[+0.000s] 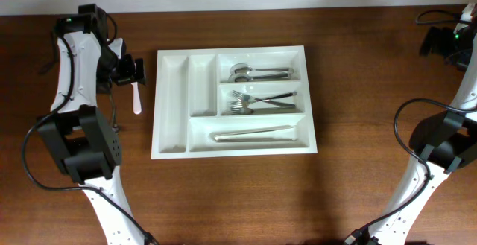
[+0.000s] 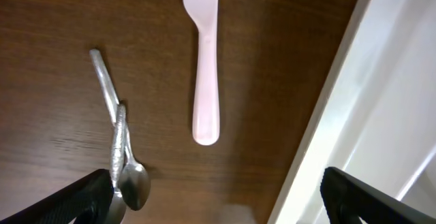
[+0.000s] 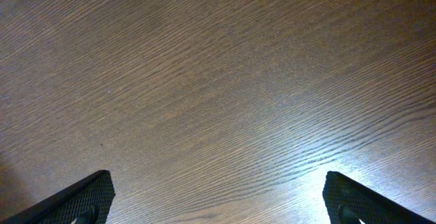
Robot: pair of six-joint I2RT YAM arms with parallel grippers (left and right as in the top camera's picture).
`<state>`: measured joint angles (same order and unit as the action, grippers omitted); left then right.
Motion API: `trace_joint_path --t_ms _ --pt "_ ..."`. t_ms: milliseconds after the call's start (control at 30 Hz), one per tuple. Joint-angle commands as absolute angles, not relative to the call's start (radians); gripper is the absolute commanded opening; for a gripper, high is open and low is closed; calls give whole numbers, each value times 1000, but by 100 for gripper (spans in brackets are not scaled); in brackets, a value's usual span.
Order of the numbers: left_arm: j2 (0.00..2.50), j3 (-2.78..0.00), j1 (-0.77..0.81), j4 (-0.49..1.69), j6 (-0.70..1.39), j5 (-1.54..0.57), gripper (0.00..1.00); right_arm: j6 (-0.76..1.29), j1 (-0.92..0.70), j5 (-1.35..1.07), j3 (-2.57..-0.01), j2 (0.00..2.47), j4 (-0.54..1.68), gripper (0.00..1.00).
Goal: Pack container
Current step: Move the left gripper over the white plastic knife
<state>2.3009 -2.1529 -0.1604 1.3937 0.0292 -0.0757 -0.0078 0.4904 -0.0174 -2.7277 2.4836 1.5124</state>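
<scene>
The container (image 1: 170, 147) is a large white cutlery tray in the middle of the table. Its upper right compartment holds metal spoons (image 1: 257, 72), the middle one forks (image 1: 257, 100), the long bottom one a metal utensil (image 1: 253, 133). The two narrow upright compartments are empty. My left gripper (image 1: 136, 71) hovers open just left of the tray, above a pale pink plastic utensil (image 1: 136, 100). In the left wrist view my open jaws (image 2: 221, 207) have the pink utensil (image 2: 204, 60) ahead, two metal spoons (image 2: 122, 156) by the left finger and the tray's rim (image 2: 340, 94) at the right. My right gripper (image 1: 434, 44) is far from the tray at the back right; it is open and empty (image 3: 218, 197).
The table is dark brown wood (image 3: 204, 81). Both arm bases stand at the front left (image 1: 82, 148) and front right (image 1: 447, 144). Cables hang beside each arm.
</scene>
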Motion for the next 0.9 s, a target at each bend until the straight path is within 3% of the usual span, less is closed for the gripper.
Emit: trace_joint_path --t_ms 0,867 --pt "2285 -2105 -152 1351 45 -90 99 -6 498 -19 -2722 2445 1510 99" --pt "2285 -1945 -142 1168 87 -79 99 -6 498 -19 -2722 2445 1510 99"
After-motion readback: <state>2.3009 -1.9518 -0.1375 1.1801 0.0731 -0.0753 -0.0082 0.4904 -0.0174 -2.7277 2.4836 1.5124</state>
